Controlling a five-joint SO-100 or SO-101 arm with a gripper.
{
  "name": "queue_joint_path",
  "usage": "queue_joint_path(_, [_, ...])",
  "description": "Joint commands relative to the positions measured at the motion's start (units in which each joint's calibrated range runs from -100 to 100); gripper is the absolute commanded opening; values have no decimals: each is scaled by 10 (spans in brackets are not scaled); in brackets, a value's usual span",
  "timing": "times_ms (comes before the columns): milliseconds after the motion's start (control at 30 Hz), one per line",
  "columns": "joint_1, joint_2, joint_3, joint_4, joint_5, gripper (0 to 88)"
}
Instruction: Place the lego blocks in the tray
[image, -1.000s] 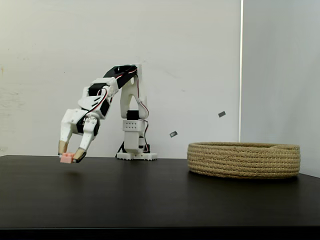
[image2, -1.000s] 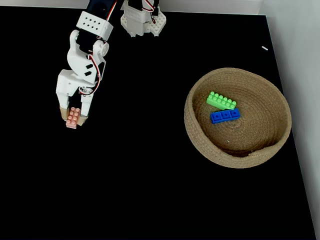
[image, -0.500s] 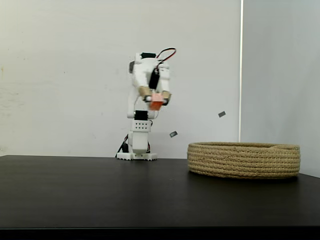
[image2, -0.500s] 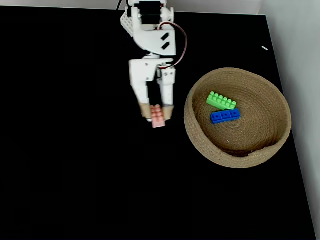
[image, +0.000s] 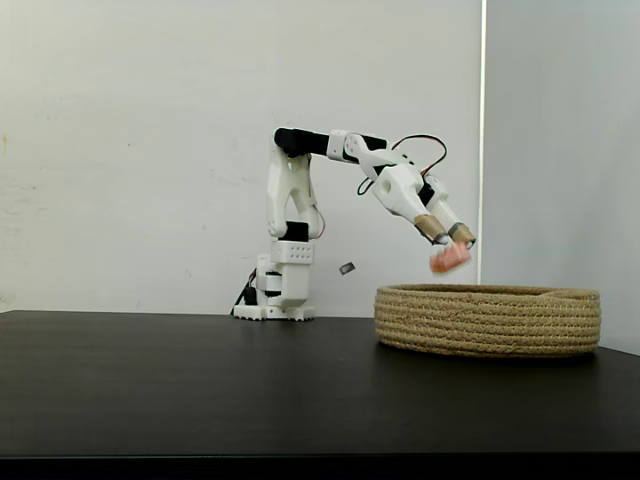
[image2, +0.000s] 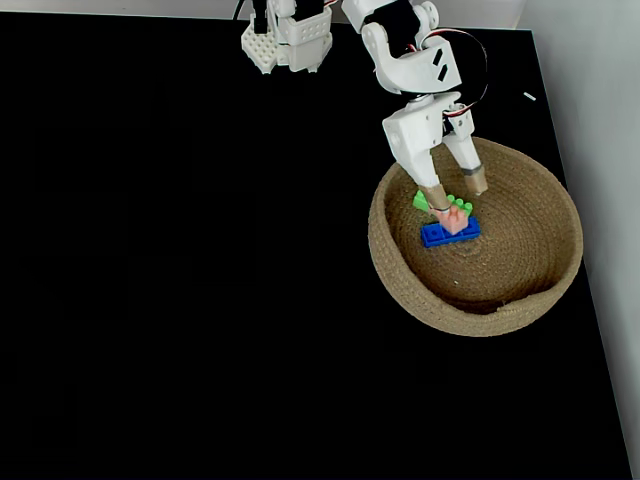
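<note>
Arm: white, five-joint, its base standing at the back of the black table, reaching out to the right in the side-on fixed view and angled downward over the basket.

Gripper: tan-tipped fingers pointing down and to the right, hanging above the basket's back-left part. In the top-down fixed view the gripper shows its jaws spread in a V, one finger on each side and a clear gap between them.

Pink brick: in the side-on fixed view it sits just below the fingertips, tilted, in the air above the rim of the basket. Whether a finger touches it I cannot tell. In the top-down fixed view the pink brick lies over the meeting point of the other two bricks.

Tray: wide, shallow round basket of coiled tan rope, resting on the table at the right. In the top-down fixed view the tray stands near the table's right edge.

Green brick: inside the basket, upper-left of its floor, partly covered by a finger and the pink brick.

Blue brick: inside the basket, just below the green one, lying nearly level.

Backdrop: pale wall behind the table.
</note>
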Motion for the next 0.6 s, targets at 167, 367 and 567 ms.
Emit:
queue_joint_path(167, [76,-105,25,-14,-14,373])
queue_joint_path(367, [210,-201,154,-48,-5,320])
queue_joint_path(567, [342,-332,368,-121,35,122])
